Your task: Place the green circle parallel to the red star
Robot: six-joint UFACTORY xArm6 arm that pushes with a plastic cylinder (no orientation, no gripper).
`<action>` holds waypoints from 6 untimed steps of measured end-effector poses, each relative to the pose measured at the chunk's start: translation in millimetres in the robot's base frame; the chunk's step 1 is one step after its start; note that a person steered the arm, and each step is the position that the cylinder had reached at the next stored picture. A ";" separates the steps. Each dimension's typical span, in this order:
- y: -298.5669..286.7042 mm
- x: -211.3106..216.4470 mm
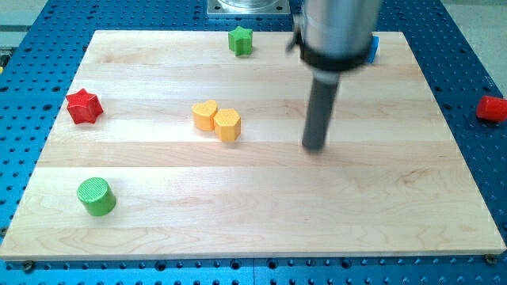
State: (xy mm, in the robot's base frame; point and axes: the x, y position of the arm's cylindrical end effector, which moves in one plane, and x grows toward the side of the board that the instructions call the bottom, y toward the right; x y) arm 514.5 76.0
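Note:
The green circle point(96, 195) is a short green cylinder near the board's bottom left corner. The red star point(83, 105) lies at the board's left edge, above the green circle. My tip point(314, 146) is moving just over the board right of centre, far to the right of both blocks and touching none. The dark rod rises from it to the grey arm body at the view's top.
A yellow heart point(205, 115) and a yellow hexagon point(227, 124) touch each other left of my tip. A green star point(241, 39) sits at the top edge. A blue block point(372, 49) is partly hidden behind the arm. A red block point(492, 108) lies off the wooden board point(261, 214) at the right.

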 end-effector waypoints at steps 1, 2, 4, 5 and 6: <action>-133.5 69.8; -263.7 104.1; -224.2 9.1; -214.8 -56.7; -215.6 -93.8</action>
